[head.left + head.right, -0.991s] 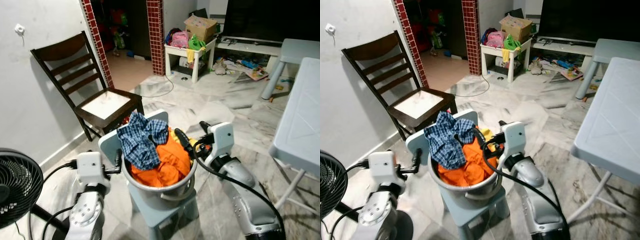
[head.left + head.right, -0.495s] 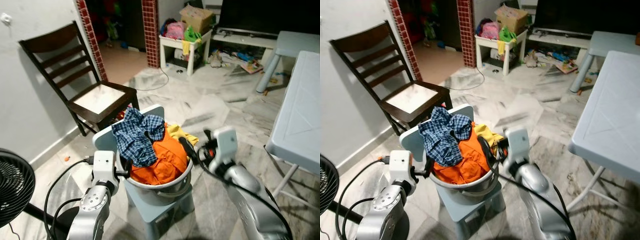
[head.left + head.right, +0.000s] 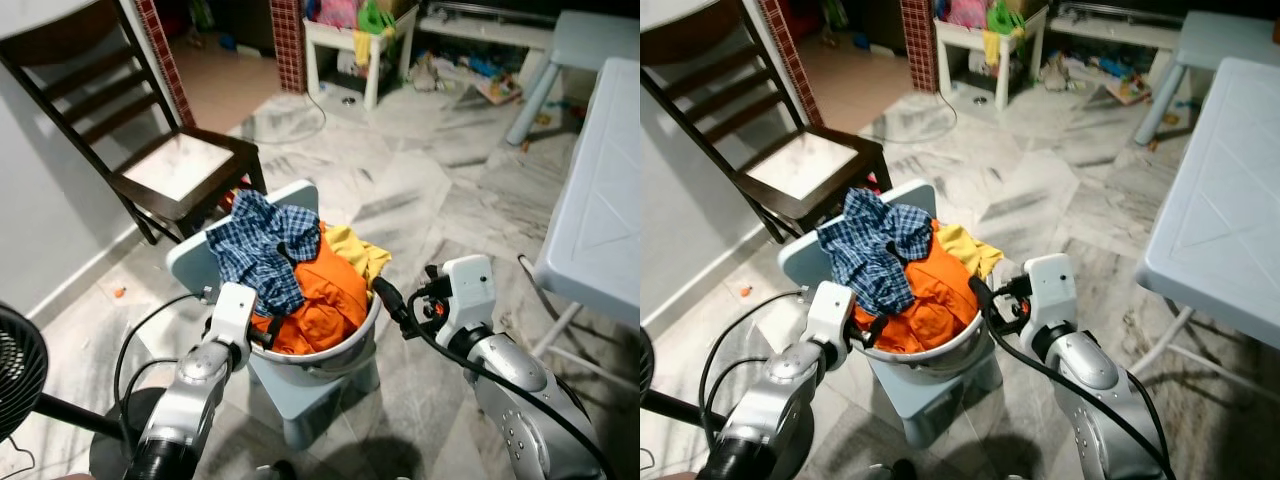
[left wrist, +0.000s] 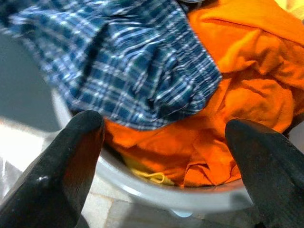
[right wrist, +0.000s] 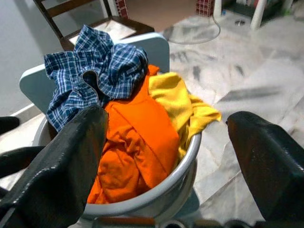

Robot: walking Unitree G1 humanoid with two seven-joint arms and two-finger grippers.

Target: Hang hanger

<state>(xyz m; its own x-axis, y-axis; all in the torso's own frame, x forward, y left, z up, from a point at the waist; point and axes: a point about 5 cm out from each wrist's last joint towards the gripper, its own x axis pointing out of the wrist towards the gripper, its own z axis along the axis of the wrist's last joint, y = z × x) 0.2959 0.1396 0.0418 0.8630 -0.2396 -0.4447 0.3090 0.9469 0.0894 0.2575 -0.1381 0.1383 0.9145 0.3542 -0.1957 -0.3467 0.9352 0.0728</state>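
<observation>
Hands flank a laundry basin, both with fingers spread and holding nothing.

Left hand point(image 4: 161, 156) sits at the near-left rim of the grey basin point(image 3: 330, 357), its two black fingers wide apart, pointing at the blue plaid shirt point(image 3: 262, 250) and the orange garment point(image 3: 325, 290) beneath it. Right hand point(image 5: 166, 156) hovers just beside the basin's right rim, fingers likewise parted, facing the orange garment and a yellow cloth point(image 5: 183, 107). The basin stands on a small pale blue stool point(image 3: 300, 400) on the marble floor point(image 3: 420, 190). A dark wooden chair point(image 3: 150, 150) stands behind, a fan point(image 3: 20, 375) at the left, a pale blue bench point(image 3: 600, 190) at the right. No hanger can be made out.
</observation>
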